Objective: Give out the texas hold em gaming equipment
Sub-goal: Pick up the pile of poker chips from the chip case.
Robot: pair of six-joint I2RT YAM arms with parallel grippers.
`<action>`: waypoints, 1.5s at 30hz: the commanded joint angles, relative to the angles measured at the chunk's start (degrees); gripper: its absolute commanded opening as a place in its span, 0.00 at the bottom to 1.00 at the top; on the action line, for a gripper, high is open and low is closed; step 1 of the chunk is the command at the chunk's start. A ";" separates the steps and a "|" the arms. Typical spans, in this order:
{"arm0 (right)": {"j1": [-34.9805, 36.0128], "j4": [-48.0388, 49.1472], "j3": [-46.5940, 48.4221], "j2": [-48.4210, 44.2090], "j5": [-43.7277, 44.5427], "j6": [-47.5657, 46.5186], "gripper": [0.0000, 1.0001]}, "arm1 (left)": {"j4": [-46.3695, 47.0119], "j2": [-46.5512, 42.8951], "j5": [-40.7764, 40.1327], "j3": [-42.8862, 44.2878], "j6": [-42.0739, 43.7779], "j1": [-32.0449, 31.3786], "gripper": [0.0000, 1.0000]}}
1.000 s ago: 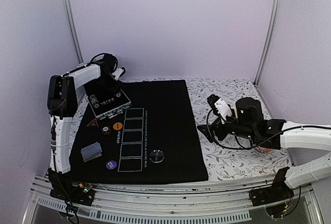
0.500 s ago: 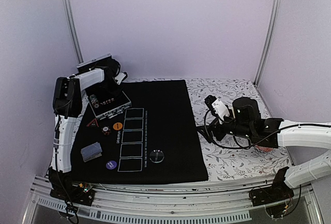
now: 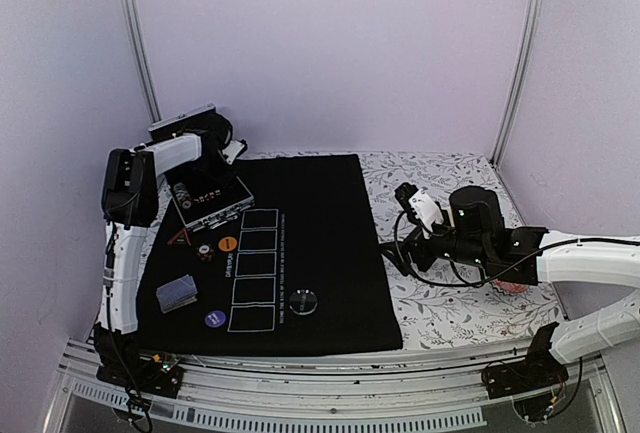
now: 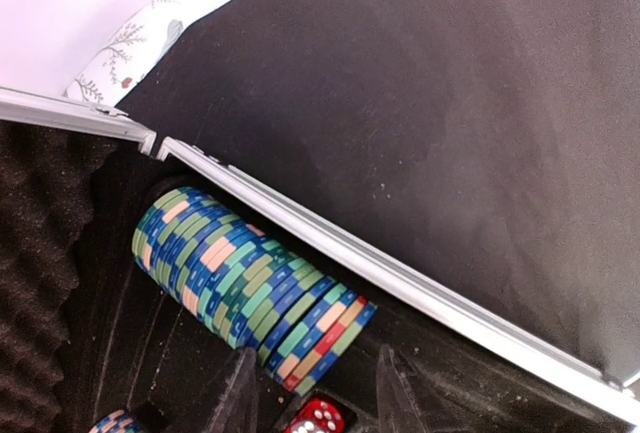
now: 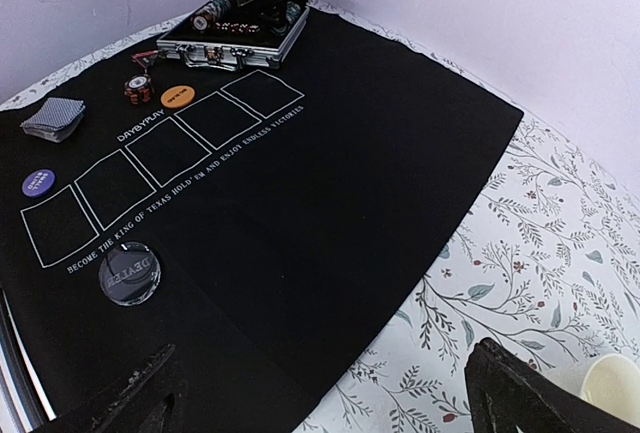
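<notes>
Straddling the chip row (image 4: 250,283) — left pincer (image 4: 315,398), mostly cut off below.

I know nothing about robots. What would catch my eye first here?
A big black mat with five white card boxes covers most of the floral table. At its far left corner the left end effector hangs over an open case, right above a row of green-blue chips. Near the mat's front lie a deck and a clear dealer disc.
</notes>
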 commanded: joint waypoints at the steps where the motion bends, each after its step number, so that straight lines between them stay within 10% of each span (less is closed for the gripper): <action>1: 0.20 -0.49 1.50 0.53 -1.10 0.38 0.99 | 0.09 -1.08 1.94 -4.16 1.56 -0.32 0.41; 45: 0.20 -1.55 1.67 1.12 -2.28 0.35 0.99 | 2.08 1.69 0.90 0.70 -1.01 0.39 0.50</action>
